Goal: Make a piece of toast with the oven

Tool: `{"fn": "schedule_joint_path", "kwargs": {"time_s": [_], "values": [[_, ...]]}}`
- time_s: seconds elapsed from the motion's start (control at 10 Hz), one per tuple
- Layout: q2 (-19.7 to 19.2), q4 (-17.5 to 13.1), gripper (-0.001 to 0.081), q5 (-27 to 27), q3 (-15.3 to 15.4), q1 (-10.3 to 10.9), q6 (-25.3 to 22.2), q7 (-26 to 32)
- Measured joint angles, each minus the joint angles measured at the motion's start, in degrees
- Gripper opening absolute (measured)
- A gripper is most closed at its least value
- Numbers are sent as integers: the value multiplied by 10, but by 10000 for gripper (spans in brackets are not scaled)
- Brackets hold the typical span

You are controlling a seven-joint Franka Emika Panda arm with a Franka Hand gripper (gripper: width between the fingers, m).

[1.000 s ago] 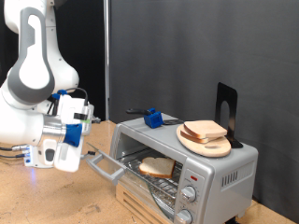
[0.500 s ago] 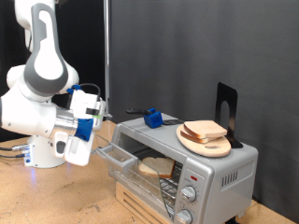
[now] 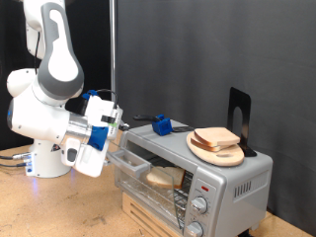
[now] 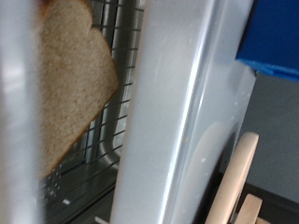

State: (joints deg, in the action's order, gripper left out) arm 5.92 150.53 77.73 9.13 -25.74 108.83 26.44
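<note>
**Bread on the rack, door half raised**

Exterior view: one piece of toast (image 3: 164,179) already lying flat on the wire rack inside the oven (image 3: 193,173), pale and apparently untoasted. Glass door (image 3: 126,161) neither down nor closed, tilted partway up towards the oven's mouth. More slices stacked on the round wooden board (image 3: 218,150) on the oven's roof, at the exterior view's right; a blue-handled tool (image 3: 160,124) on the roof towards the back. Knobs (image 3: 198,205) at the front corner, setting not readable. Arm folded low at the exterior view's left, wrist bent so that the gripper (image 3: 117,135) sits just beside the door's upper edge, seemingly pressing it. The jaws stand wide open with nothing held between them.

Wrist view: close and blurred. Slice (image 4: 67,77) visible on the rack wires behind the door's silver frame (image 4: 173,112); edge of the board (image 4: 234,182) beyond. No fingertip in sight here.
</note>
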Motion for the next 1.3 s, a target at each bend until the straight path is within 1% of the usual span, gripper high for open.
{"fn": "schedule_joint_path", "kwargs": {"time_s": [0.3,0.5,0.6,0.7,0.9,1.0,1.1,1.2,1.3], "values": [[-9,-8,806,17,18,6,31,0],[-19,-15,806,17,20,7,34,-7],[-19,-16,806,9,17,4,27,-19],[-19,-18,806,-3,10,-3,10,-27],[-18,-26,806,-51,-20,-31,-34,-37],[-16,-28,806,-75,-32,-42,-36,-37],[-12,-28,806,-91,-36,-50,-35,-37],[-13,-28,806,-88,-35,-50,-37,-37],[-16,-31,806,-117,-40,-51,-60,-37]]}}
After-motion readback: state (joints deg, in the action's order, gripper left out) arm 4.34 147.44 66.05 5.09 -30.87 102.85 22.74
